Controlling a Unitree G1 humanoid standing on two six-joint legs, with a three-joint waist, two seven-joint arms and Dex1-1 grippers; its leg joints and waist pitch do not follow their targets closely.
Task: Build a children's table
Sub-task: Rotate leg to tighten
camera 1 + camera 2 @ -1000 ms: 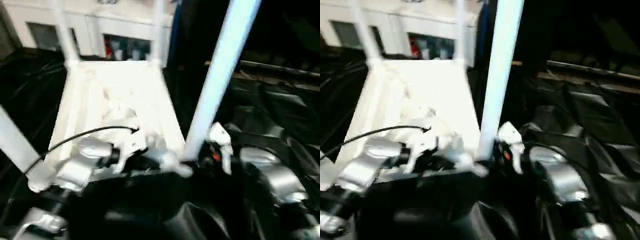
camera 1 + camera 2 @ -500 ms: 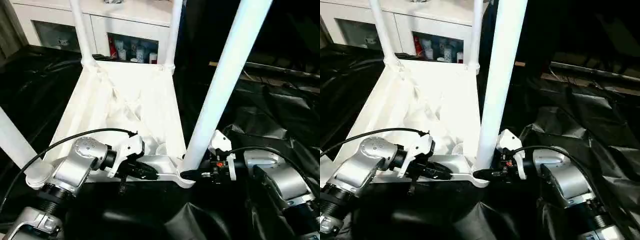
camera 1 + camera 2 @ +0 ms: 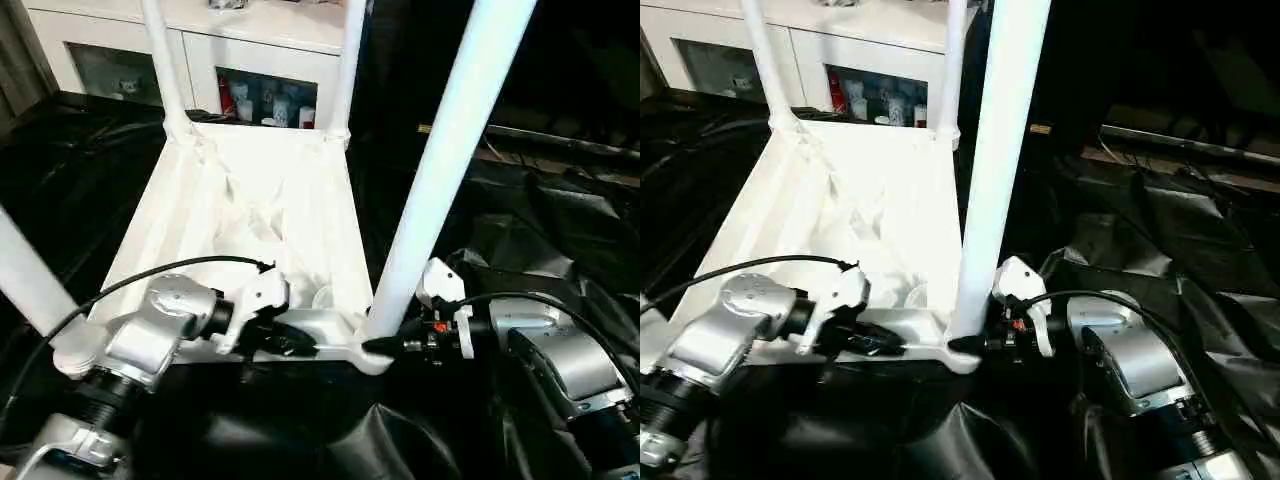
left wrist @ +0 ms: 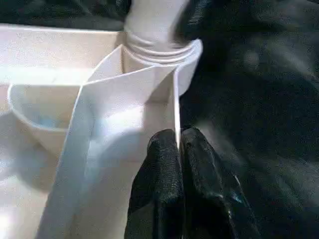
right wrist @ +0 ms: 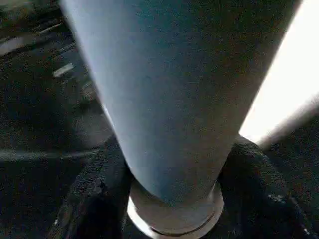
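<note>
The white tabletop (image 3: 250, 220) lies underside up on black sheeting, its ribs showing. Four white legs stand in its corner sockets: two far ones (image 3: 165, 60) (image 3: 347, 60), a near left one (image 3: 30, 280) and a near right one (image 3: 440, 160). My left gripper (image 3: 295, 345) is shut on the tabletop's thin near rim (image 4: 175, 114), close to the near right socket (image 4: 154, 45). My right gripper (image 3: 385, 345) is shut around the base of the near right leg (image 5: 174, 99), with a finger (image 5: 94, 184) on each side.
A white glass-door cabinet (image 3: 260, 40) stands just behind the tabletop. Crumpled black sheeting (image 3: 540, 230) covers the ground on all sides. A black cable (image 3: 150, 275) arcs over my left forearm.
The head camera shifted a second ago and has steadied. Both grippers keep their holds; the near right leg has barely moved.
</note>
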